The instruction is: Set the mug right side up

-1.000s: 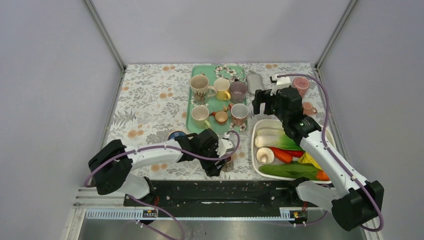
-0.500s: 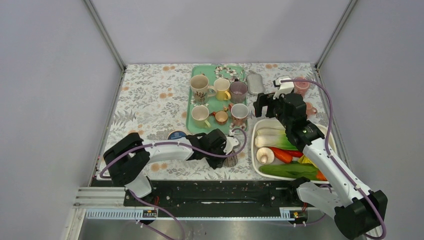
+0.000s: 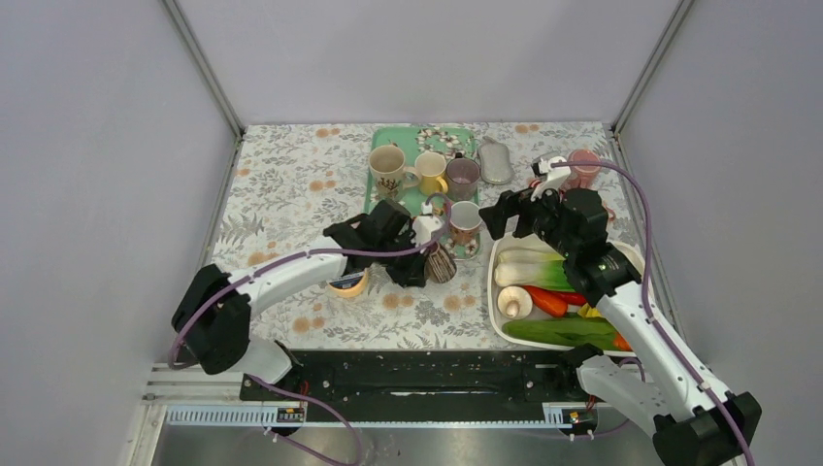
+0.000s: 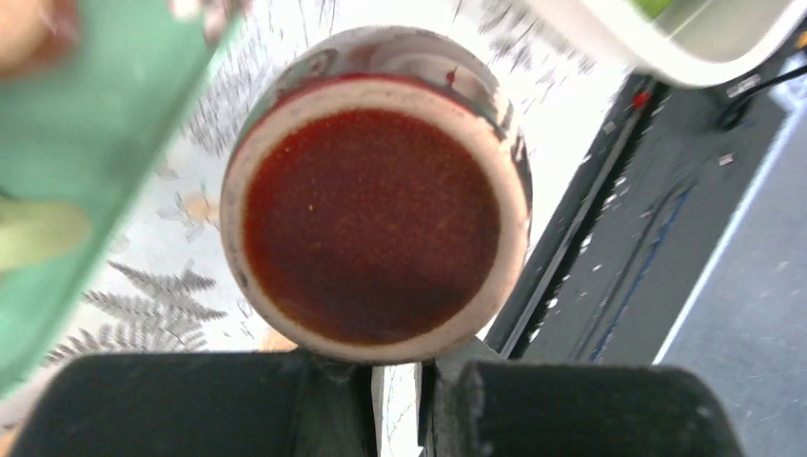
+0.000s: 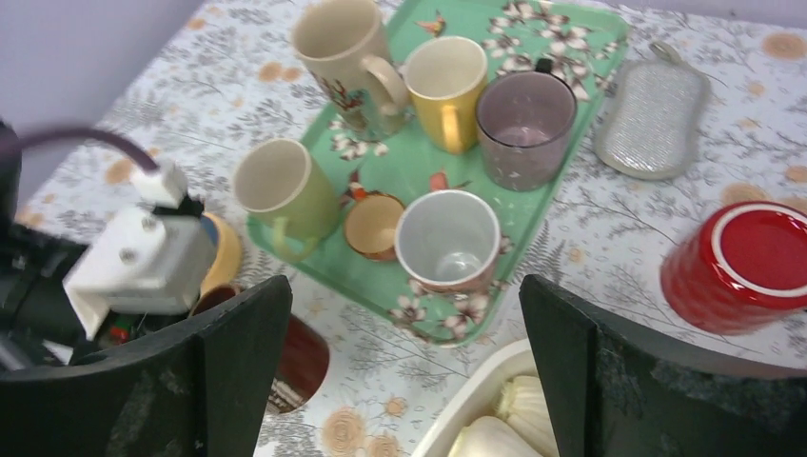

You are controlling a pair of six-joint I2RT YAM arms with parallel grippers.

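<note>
A dark brown mug (image 3: 442,262) hangs tilted on its side just in front of the green tray's near edge, with my left gripper (image 3: 424,260) shut on it. In the left wrist view one round, cream-rimmed, red-brown end of the mug (image 4: 373,195) faces the camera. My left gripper (image 4: 395,367) has its jaws nearly together below that end, at the mug's side. The right wrist view catches the mug (image 5: 300,367) behind the left finger. My right gripper (image 3: 505,216) is open and holds nothing; it hovers by the tray's near right corner (image 5: 404,381).
The green tray (image 3: 374,209) carries several upright mugs. A white dish (image 3: 497,282) of vegetables lies at the right. A red cup (image 3: 585,165), a grey pouch (image 3: 496,160) and a small pink cup (image 3: 602,209) stand behind it. A yellow round item with a blue top (image 3: 346,283) lies under my left arm.
My left gripper closed on the mug near the table's front edge, then lifted it and carried it back toward the tray. The right arm shifted slightly, still open.
</note>
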